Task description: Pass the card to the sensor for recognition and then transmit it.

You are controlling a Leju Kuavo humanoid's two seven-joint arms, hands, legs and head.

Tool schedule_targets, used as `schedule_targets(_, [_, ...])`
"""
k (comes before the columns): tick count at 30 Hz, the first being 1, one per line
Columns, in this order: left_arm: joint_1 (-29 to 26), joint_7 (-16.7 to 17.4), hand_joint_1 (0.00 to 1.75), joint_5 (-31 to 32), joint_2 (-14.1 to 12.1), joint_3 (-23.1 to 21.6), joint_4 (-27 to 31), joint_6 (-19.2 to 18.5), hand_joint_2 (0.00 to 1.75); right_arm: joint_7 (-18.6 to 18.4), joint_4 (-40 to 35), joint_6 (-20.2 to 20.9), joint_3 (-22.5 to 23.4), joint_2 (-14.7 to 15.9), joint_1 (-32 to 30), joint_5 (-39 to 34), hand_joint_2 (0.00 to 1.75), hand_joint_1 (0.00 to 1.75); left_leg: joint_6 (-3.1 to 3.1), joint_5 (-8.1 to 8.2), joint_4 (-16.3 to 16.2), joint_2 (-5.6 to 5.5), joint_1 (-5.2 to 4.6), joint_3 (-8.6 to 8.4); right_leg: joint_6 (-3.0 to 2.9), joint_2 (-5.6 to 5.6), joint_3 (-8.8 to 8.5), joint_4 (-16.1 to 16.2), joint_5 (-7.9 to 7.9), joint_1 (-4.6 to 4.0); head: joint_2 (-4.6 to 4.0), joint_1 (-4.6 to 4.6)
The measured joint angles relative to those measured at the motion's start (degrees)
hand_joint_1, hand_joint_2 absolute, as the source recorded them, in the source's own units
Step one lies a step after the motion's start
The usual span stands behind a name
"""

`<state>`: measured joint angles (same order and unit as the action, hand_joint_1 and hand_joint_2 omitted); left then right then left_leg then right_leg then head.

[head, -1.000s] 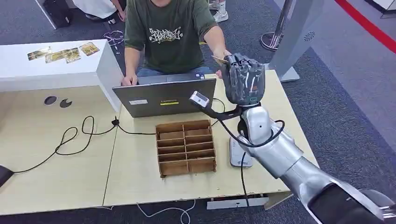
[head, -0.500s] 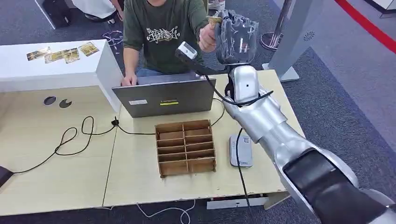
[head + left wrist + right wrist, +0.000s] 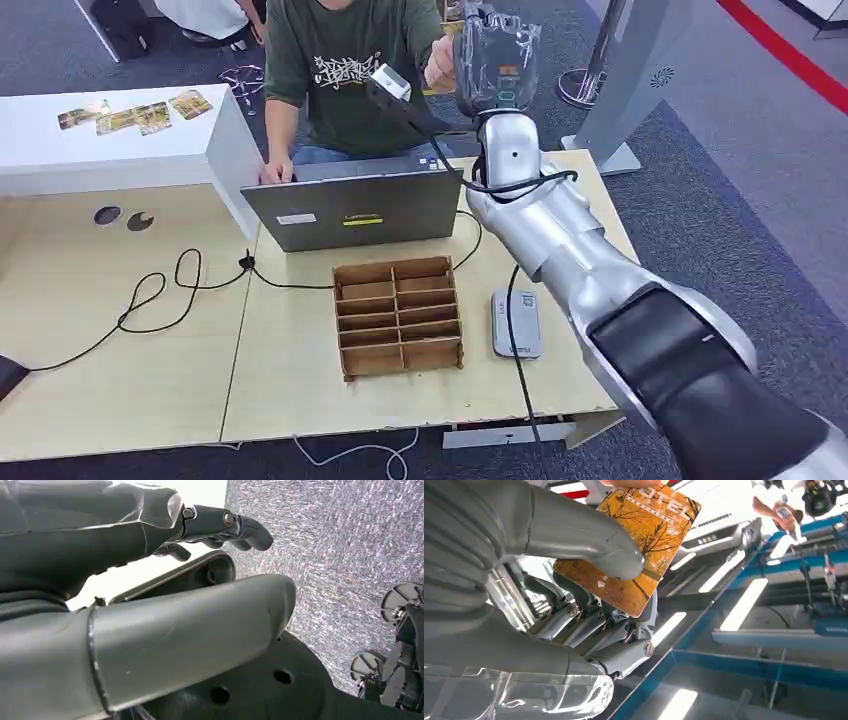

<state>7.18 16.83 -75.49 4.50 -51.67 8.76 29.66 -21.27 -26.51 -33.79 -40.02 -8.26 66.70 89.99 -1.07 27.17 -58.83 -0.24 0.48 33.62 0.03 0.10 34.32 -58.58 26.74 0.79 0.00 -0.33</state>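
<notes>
My right hand (image 3: 495, 60) is raised high over the far side of the table, in front of the seated person. It holds an orange card (image 3: 644, 545) printed with trees, my thumb (image 3: 589, 535) pressing it against the fingers. The person's hand (image 3: 440, 62) is up beside my hand, with a fingertip (image 3: 634, 482) at the card's far edge. The grey-white card sensor (image 3: 518, 323) lies flat on the table, well below the hand, right of the wooden box. My left hand (image 3: 150, 580) hangs low over grey carpet, fingers apart and holding nothing.
A wooden compartment box (image 3: 398, 315) sits mid-table with a grey laptop (image 3: 350, 205) behind it. A black cable (image 3: 150, 300) loops across the left of the table. Several cards (image 3: 135, 115) lie on a white counter at the back left. My right arm's cable (image 3: 520, 390) runs off the front edge.
My right arm has lifted the card from high above the table's far side up towards the person. The person's hand rose with it and stays beside the card.
</notes>
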Motion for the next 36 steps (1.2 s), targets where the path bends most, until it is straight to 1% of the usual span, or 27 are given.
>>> schedule_targets(3, [0.25,0.11,0.00,0.15,0.11,-0.50,0.00,0.00,0.00,-0.57,1.83,1.31,-0.09,-0.83,0.53,0.00,1.75,1.75,0.00,0.00,0.00,0.00,0.01,-0.01,0.00,0.00,0.00,0.00,0.00,0.00,0.02,0.02])
schedule_targets(9, [0.33,0.17,0.00,0.17,0.22,-0.98,0.00,0.00,0.00,-1.00,4.10,1.48,-0.20,-1.73,0.61,0.00,1.75,1.75,0.00,0.00,0.00,0.00,0.01,-0.01,0.00,0.00,0.00,-0.01,0.00,-0.01,0.00,0.02])
schedule_targets(10, [0.33,0.17,0.00,0.17,0.22,-0.98,0.00,0.00,0.00,-1.03,4.30,1.59,-0.22,-1.75,0.61,0.00,1.75,1.29,0.00,0.00,0.00,0.00,0.01,-0.01,0.00,0.00,0.00,-0.01,0.00,-0.01,0.00,0.00])
schedule_targets(11, [0.33,0.17,0.00,0.17,0.22,-0.98,0.00,0.00,0.00,-1.07,4.50,1.92,-0.24,-1.77,0.62,-0.02,1.75,0.00,0.00,0.00,0.00,0.00,0.00,-0.01,0.00,0.00,0.00,0.00,0.00,-0.01,0.02,0.02])
schedule_targets(17, [0.34,0.17,0.00,0.04,0.22,-1.03,0.00,0.00,0.00,-1.35,5.55,2.60,-0.31,-1.88,0.59,-0.39,1.75,0.00,0.00,0.00,0.00,0.00,0.00,0.00,0.00,0.00,0.00,0.00,0.00,0.00,0.02,0.02])
schedule_targets(25, [0.39,0.17,0.00,-0.07,0.22,-1.05,0.00,0.02,0.00,-2.03,6.07,2.49,-0.31,-1.90,0.59,-0.33,1.75,0.00,0.00,0.00,0.00,0.00,0.00,0.00,0.00,0.00,0.01,0.00,0.00,0.00,0.00,0.00])
schedule_targets(36, [0.47,0.17,0.00,-0.26,0.20,-1.05,0.00,0.17,0.00,-2.05,6.29,2.20,-0.13,-1.88,0.59,-0.11,1.75,0.00,0.00,0.00,0.00,0.00,0.00,0.00,0.00,0.00,0.01,0.00,0.00,0.00,0.02,0.00])
